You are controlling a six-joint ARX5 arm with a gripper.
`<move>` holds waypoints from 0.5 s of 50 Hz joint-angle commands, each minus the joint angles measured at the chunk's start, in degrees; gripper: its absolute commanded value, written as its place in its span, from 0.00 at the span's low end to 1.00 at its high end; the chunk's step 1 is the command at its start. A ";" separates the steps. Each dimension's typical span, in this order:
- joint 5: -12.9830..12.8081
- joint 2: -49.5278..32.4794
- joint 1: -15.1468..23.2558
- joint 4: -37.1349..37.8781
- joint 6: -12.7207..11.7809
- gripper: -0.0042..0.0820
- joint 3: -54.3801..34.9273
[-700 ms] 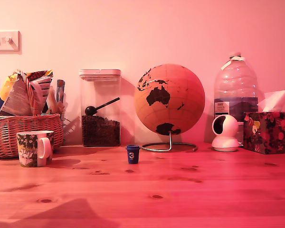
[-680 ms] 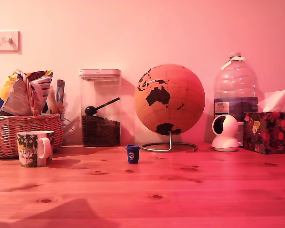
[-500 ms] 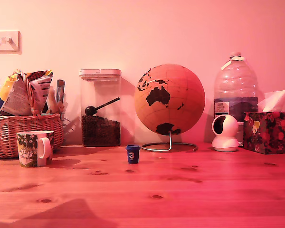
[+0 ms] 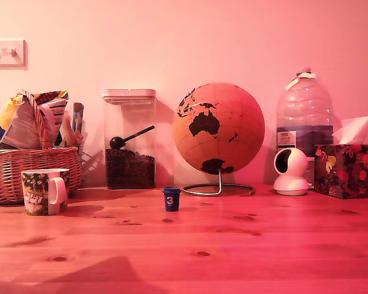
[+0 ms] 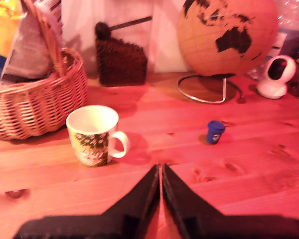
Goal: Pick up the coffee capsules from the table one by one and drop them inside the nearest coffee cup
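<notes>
One small dark blue coffee capsule with a white "3" stands upright on the pine table, in front of the globe stand; the wrist view shows the capsule too. The coffee cup, a white-handled mug with a leafy print, stands near the exterior view's left by the basket, and looks empty from the wrist view. My gripper shows only in the wrist view, fingers pressed together and holding nothing, well short of both mug and capsule. The exterior view shows only a shadow on the table's front edge.
A wicker basket of packets stands behind the mug. Along the wall are a clear jar of coffee beans, a globe on a wire stand, a white camera, a water bottle and a tissue box.
The shadow on the table's front edge has slid toward the exterior view's right. Mug and capsule have not moved.
</notes>
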 commanded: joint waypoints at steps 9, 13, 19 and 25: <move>1.53 3.89 -2.03 5.70 -0.39 0.04 -1.40; 1.46 5.68 -3.74 7.54 -0.39 0.04 -1.40; 1.44 8.85 -6.16 10.73 -0.39 0.04 -1.40; 1.33 12.66 -8.55 14.91 -0.39 0.04 -1.40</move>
